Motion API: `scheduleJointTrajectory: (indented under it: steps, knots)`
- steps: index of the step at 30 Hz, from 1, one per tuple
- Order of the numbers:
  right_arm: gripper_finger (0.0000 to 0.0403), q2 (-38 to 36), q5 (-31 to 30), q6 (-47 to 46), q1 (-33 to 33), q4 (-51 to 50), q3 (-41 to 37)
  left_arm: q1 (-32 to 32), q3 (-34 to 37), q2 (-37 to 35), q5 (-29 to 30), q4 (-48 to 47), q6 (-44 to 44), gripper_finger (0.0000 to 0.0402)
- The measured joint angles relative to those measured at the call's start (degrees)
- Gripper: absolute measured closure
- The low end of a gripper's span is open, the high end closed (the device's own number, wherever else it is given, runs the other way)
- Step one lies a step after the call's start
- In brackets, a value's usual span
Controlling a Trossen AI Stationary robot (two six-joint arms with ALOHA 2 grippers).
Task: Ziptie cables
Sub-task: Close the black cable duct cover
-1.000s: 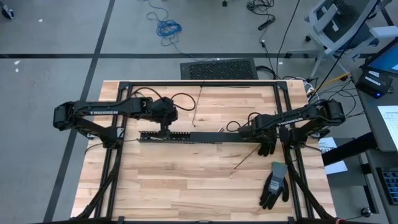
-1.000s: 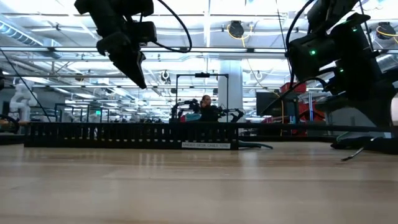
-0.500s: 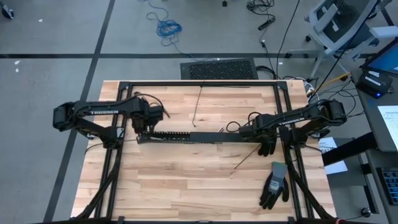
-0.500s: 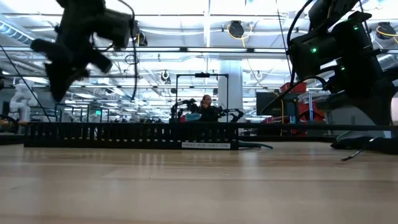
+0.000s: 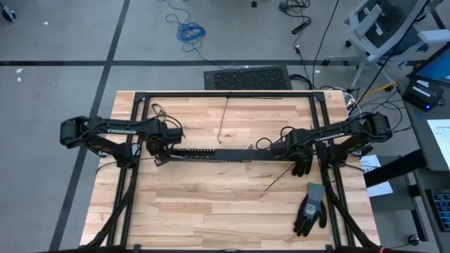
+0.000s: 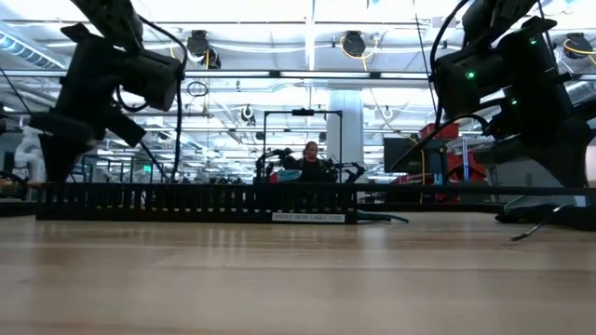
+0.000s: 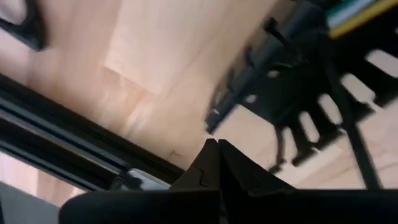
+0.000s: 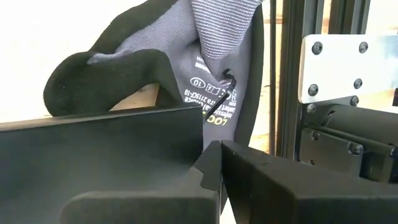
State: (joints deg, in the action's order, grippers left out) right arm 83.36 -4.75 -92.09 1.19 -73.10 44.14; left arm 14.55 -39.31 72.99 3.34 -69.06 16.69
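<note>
A long black slotted cable duct (image 5: 204,154) lies across the middle of the wooden table (image 5: 211,204); the low view shows it as a toothed rail (image 6: 196,200). Yellow and green cable strands (image 7: 351,14) show, beside the duct's teeth (image 7: 292,93). My left gripper (image 5: 159,147) is shut and points down at the duct's left end, on its far side (image 6: 48,172); its tips (image 7: 217,144) stand over bare wood. My right gripper (image 5: 283,150) is shut beyond the duct's right end, pointing steeply down. My right gripper (image 8: 219,149) is shut with a flat black wall (image 8: 106,140) close beside its fingers; I cannot tell whether it touches that wall. My left gripper touches nothing that shows.
Two thin black zip-tie strips lie loose, one at the far middle (image 5: 221,116) and one near right (image 5: 275,180). Grey-and-black gloves lie by the right arm (image 5: 301,166) and near the right front (image 5: 310,208). A black frame (image 5: 225,94) rims the table.
My left gripper has swung from above the duct toward the table's left edge and sunk, tipping over until it points nearly straight down at the duct's left end. It stays shut. The right arm and the duct have kept still.
</note>
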Motion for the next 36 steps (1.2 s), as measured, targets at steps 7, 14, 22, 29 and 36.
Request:
scheduleJointTrajectory:
  steps: [7, 14, 22, 29, 36]
  knots:
    - [0.0403, -0.5, 0.0, -0.2, 0.0, 0.0, 0.0, 0.0, 2.2, 0.0, -1.0, 7.4, 9.7, 0.0401]
    - [0.0403, -0.5, 0.1, -0.2, 0.0, 0.0, 0.0, 0.0, 7.5, 0.0, -1.0, 15.3, 23.2, 0.0401]
    - [0.0403, -0.5, 0.1, 0.0, 0.0, 0.1, 0.0, 0.0, 7.4, 0.1, 2.3, 12.2, 25.0, 0.0401]
    - [0.0403, -0.5, 0.1, 0.0, 0.0, 0.1, 0.0, -0.4, 2.7, 0.0, 5.5, 8.8, 25.4, 0.0401]
    - [0.0403, -0.5, 0.3, 0.3, 0.0, 0.0, 0.0, -0.5, 3.9, 0.0, 11.8, 3.2, 29.4, 0.0401]
